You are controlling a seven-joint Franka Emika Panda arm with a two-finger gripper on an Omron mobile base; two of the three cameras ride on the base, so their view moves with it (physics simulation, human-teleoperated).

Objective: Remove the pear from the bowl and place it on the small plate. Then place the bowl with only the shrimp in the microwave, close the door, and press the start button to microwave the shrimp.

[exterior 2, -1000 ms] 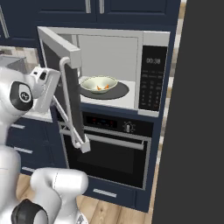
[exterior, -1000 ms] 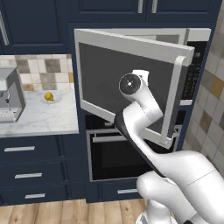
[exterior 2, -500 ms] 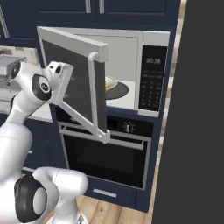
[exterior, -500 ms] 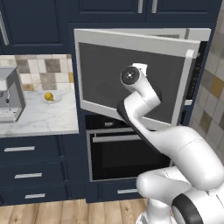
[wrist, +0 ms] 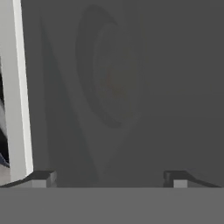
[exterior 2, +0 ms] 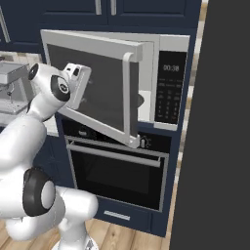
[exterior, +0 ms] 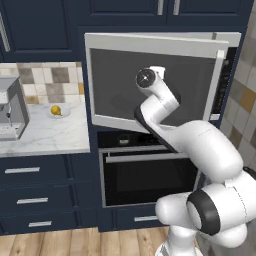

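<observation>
The microwave (exterior 2: 168,93) has its door (exterior 2: 105,83) swung most of the way in, with a narrow gap left at the handle (exterior 2: 128,97) side. My gripper (wrist: 111,180) is open, its fingertips (wrist: 43,179) wide apart right against the door's dark glass (wrist: 131,87). From the left base view my hand (exterior: 148,78) rests on the middle of the door (exterior: 115,85). The yellow pear (exterior: 56,110) lies on the small plate (exterior: 66,113) on the counter at the left. The bowl and the shrimp are hidden behind the door.
A coffee machine (exterior: 10,110) stands on the marble counter (exterior: 45,137) at the far left. A black oven (exterior 2: 117,171) with a bar handle sits below the microwave. Dark blue cabinets surround both, and a dark wall (exterior 2: 219,146) stands close on the right.
The door has swung further toward shut, from wide open to nearly closed. My hand has followed it inward, staying against the glass.
</observation>
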